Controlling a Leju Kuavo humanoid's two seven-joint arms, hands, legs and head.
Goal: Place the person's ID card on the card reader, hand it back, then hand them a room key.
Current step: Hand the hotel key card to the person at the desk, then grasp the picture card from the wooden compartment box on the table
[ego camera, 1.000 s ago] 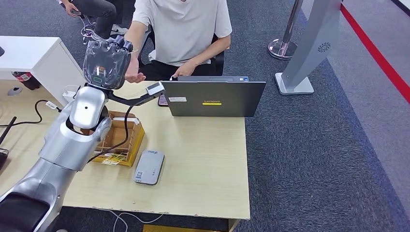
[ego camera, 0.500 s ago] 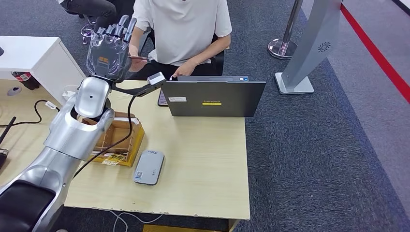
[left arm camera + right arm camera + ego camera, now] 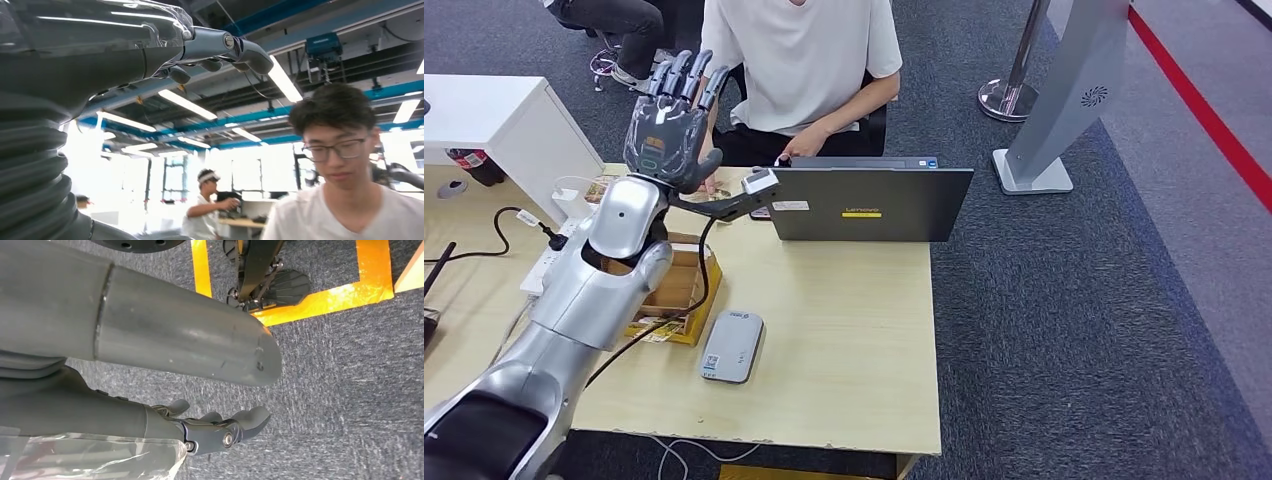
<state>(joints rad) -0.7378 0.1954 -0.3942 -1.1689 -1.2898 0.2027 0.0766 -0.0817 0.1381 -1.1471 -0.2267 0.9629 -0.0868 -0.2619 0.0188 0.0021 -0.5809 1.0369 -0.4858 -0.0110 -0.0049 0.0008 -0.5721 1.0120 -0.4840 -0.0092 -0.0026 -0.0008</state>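
The pale wood counter [image 3: 844, 340] carries everything, with the grey open laptop [image 3: 864, 203] as its landmark at the far edge. A person in a white T-shirt [image 3: 804, 55] sits just behind the laptop, one hand at its far side. Left of the laptop the robot's silver left arm rises, its left hand [image 3: 672, 125] lifted with fingers spread and nothing in them, near the person's other forearm. Nearer than the laptop and to its left sits an open brown cardboard box [image 3: 679, 295], partly hidden by the arm; its contents cannot be told. Just beside the box, on the laptop's near side, lies the flat grey card reader [image 3: 732, 345], nothing resting on it. The right hand [image 3: 220, 432] hangs over grey carpet, fingers loosely curled, holding nothing.
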